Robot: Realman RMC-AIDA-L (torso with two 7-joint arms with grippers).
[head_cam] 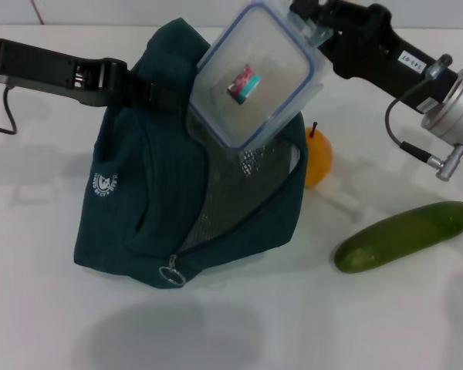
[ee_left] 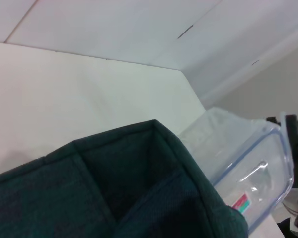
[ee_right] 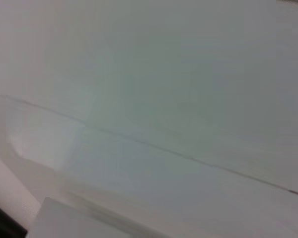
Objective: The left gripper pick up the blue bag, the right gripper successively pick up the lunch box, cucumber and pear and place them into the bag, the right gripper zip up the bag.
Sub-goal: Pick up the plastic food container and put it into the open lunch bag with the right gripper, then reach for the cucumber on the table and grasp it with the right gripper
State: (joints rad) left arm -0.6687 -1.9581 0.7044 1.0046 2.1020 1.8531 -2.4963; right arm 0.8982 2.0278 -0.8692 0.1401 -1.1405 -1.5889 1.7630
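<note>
The blue bag (head_cam: 150, 200) is the thing to go by here: soft, ribbed teal fabric, boxy but slumping, with a round white logo (head_cam: 106, 183) on its side and a metal ring zipper pull (head_cam: 171, 273) hanging at the bottom front corner. The zip is open, so you can see the crinkly silver foil lining (head_cam: 243, 189) inside the mouth.

The left gripper (head_cam: 143, 91) comes in from the bag's left and its jaws are clamped on the top edge of the fabric, holding that side up off the white surface (head_cam: 231, 324).

The lunch box (head_cam: 256, 75) is a clear plastic rectangle with rounded corners and a blue-rimmed see-through lid, small red-and-teal sticker (head_cam: 244, 82) visible in the middle. It's tilted above the bag's open mouth, lower end dipping into the opening against the foil. The right gripper (head_cam: 318, 29) has it by the upper corner, jaws closed on the rim. Nothing else visible inside the bag.

Just to the right of the bag, partly hidden behind it, sits the pear (head_cam: 318, 156), smooth yellow-orange with a short dark stem. Further right of the bag and a bit toward the front lies the cucumber (head_cam: 405, 236), long, thick, dark green, smooth skin, flat on the surface at a slant.

The left wrist view shows the bag's fabric rim (ee_left: 139, 163) with the box's clear corner (ee_left: 248, 168) right beside it.
</note>
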